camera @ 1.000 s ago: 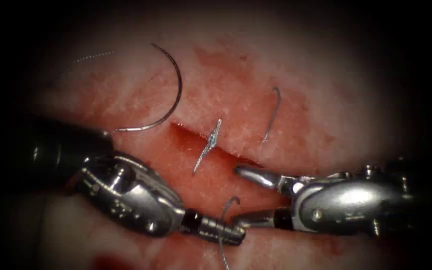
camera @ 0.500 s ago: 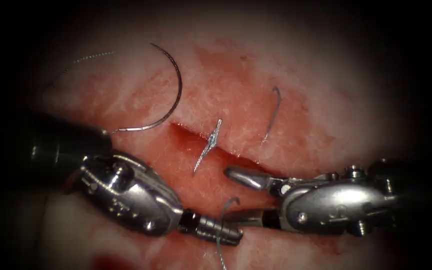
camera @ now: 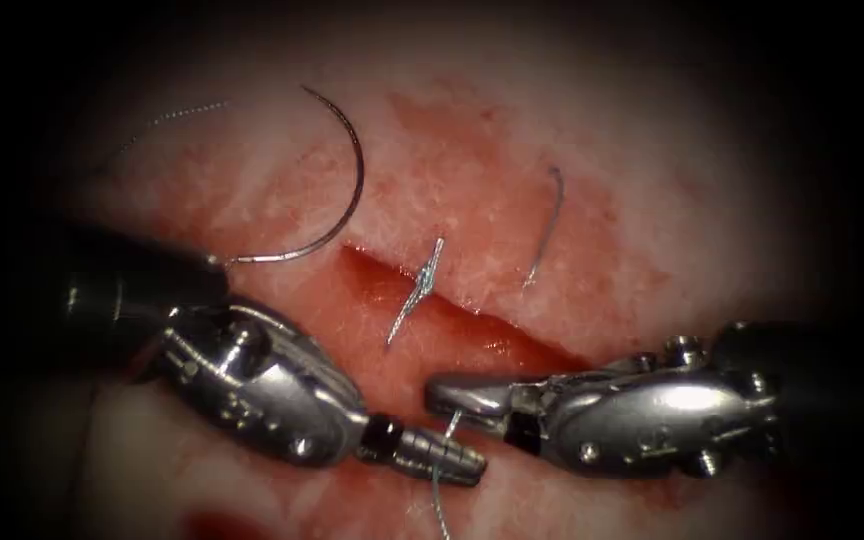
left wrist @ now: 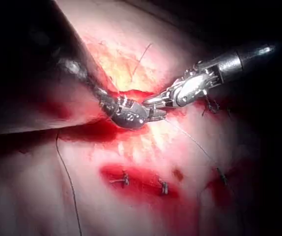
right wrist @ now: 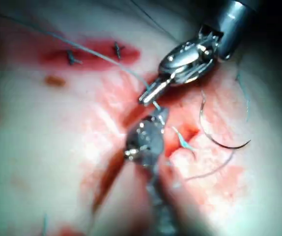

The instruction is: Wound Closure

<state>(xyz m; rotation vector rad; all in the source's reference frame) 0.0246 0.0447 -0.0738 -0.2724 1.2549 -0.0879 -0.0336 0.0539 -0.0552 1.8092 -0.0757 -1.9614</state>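
The curved needle (camera: 344, 205) lies free on the tissue (camera: 472, 150) to the left of the cut (camera: 472, 325), held by neither tool and not in the tissue. A knotted stitch (camera: 420, 287) crosses the cut, and a loose thread end (camera: 548, 215) lies on its right. My left tool (camera: 470, 464) sits low, jaws shut on the thread (camera: 439, 495). My right tool (camera: 438, 393) comes in just above it, jaws shut on the same thread's upper end. In the left wrist view both tools (left wrist: 153, 112) meet tip to tip. The needle (right wrist: 219, 140) is also in the right wrist view.
Red fluid (camera: 412, 360) wets the tissue around the cut. A thin thread (camera: 187, 112) trails off the needle's back end at the upper left. A second closed cut with several stitches (left wrist: 124, 179) lies nearby, and a long thread (left wrist: 67, 177) runs over the tissue.
My right tool moved left and down, and its open jaws closed over the curled thread end above the left tool. The left tool and the needle stayed put.
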